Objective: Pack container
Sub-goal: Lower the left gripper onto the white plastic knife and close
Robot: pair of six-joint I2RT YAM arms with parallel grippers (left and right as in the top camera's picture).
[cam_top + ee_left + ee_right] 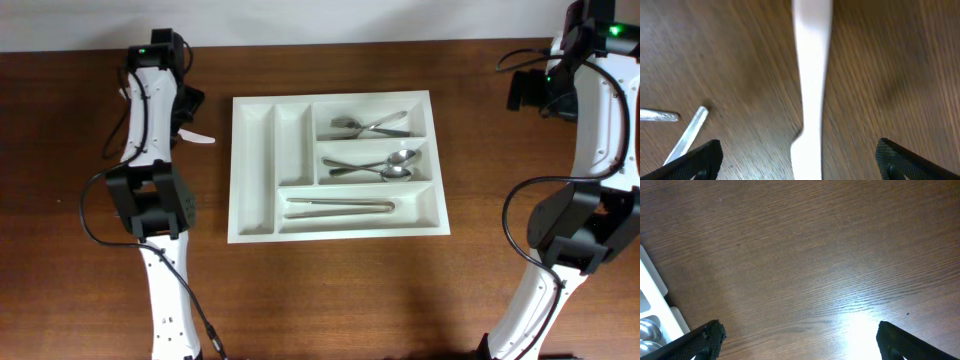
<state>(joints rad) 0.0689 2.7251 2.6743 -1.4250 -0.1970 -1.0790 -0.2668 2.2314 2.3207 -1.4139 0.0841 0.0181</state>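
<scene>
As it lies flat in the middle of the counter [330,290], the white tray [252,170] has its two narrow slots on the left and three wide ones stacked on the right. Forks [362,126] lie in the top wide slot and spoons [385,166] in the middle one. The bottom slot holds long metal pieces [340,207], knives or tongs, I can't tell which.

Just left of the tray, a white plastic knife [811,90] lies on the wood. The left gripper [799,146] hangs over it, fingers spread wide on either side and holding nothing. Two thin shiny bits [689,134] lie beside it, too blurred to name.

Well off to the tray's right, the right gripper [797,327] is also wide open over bare wood.
</scene>
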